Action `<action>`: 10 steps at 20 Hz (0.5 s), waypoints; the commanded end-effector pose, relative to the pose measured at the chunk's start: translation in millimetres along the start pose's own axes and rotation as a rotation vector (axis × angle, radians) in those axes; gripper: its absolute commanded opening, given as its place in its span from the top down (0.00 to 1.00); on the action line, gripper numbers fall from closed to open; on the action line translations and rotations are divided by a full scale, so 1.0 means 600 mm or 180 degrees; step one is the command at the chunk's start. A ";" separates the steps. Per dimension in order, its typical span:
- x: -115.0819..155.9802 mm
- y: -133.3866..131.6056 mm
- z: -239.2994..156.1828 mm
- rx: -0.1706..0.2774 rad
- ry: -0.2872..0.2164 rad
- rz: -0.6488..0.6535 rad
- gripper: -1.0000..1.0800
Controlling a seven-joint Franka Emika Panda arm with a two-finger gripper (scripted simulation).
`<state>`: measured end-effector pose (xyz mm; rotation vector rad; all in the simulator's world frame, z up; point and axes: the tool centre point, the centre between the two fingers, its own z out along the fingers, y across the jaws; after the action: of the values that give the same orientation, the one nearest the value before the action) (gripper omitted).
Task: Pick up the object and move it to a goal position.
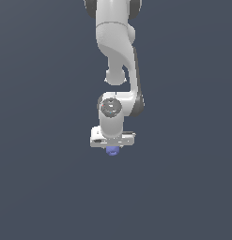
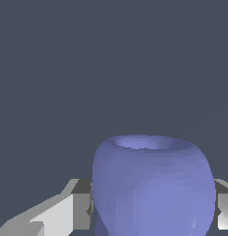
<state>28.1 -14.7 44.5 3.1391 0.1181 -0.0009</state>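
Object (image 2: pixel 154 184) is sitting between the fingers (image 2: pixel 76 209) of the gripper (image 1: pixel 112 143), which are pressing on both its sides. Being rounded and lumpy, it is likely risking slipping out during fast moves.

The arm (image 1: pixel 118 56) reaches down from the far edge of the scene, near the middle between the exterior view's left and right. The gripper (image 1: pixel 112 149) hangs at its near end, pointing down. The object (image 1: pixel 112 150) sits directly beneath the gripper body — in the wrist view the object (image 2: pixel 152 184) lies between the two fingers (image 2: pixel 81 209), one at each side, touching or nearly so.
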 end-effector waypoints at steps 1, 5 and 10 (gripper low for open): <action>-0.013 -0.023 -0.005 0.0001 0.0001 -0.0003 1.00; -0.043 -0.075 -0.015 0.0001 0.0001 -0.0003 1.00; -0.092 -0.161 -0.031 0.0000 0.0002 -0.0004 1.00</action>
<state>-23.6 61.3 59.9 3.1390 0.1180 -0.0010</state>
